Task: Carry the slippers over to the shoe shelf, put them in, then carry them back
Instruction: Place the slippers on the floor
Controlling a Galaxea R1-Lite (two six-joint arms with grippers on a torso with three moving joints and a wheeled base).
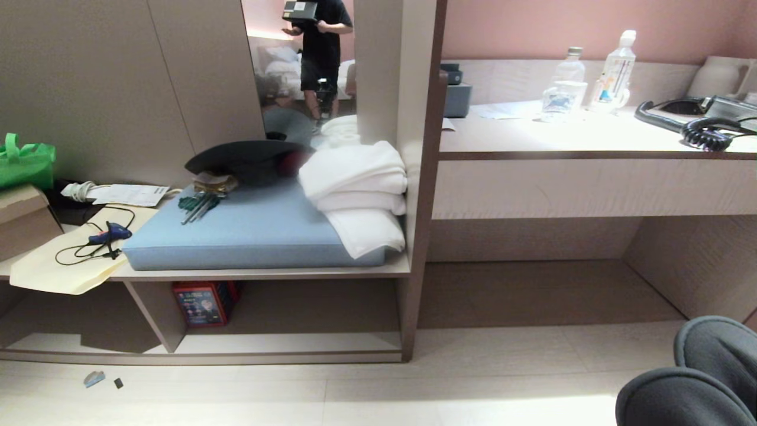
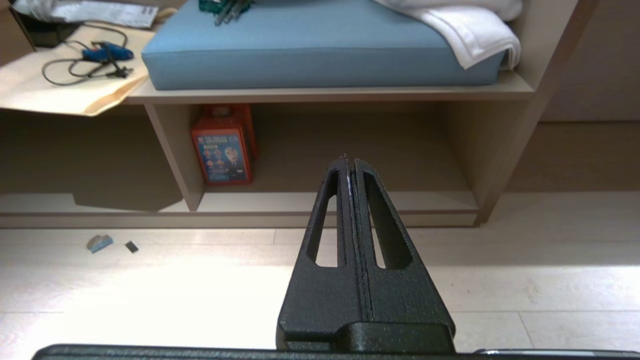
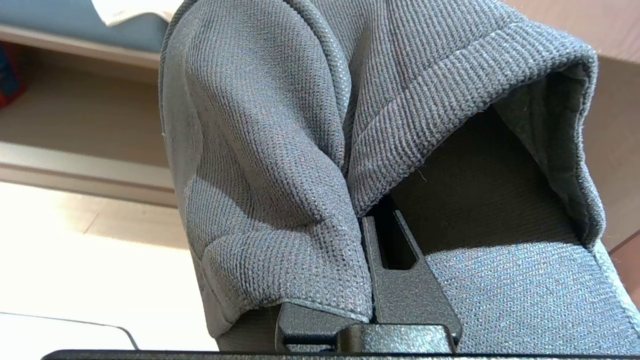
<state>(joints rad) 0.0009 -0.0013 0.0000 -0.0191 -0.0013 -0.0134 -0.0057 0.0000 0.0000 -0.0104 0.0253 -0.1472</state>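
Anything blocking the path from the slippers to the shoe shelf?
Nothing visible. The slippers are clamped in the right tool; bare floor leads to the shelf. Only a red box stands inside, at its left by the divider.

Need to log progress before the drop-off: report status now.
Right gripper shut on the slippers, both held clear of the floor. Left gripper shut, empty. Shoe shelf ahead; red box at its left end.

bench board (image 1: 266, 273), left of frame: blue cushion (image 1: 248, 234), towels (image 1: 361, 189) | shoe shelf (image 1: 284, 343), lower left: red box (image 1: 201, 303)
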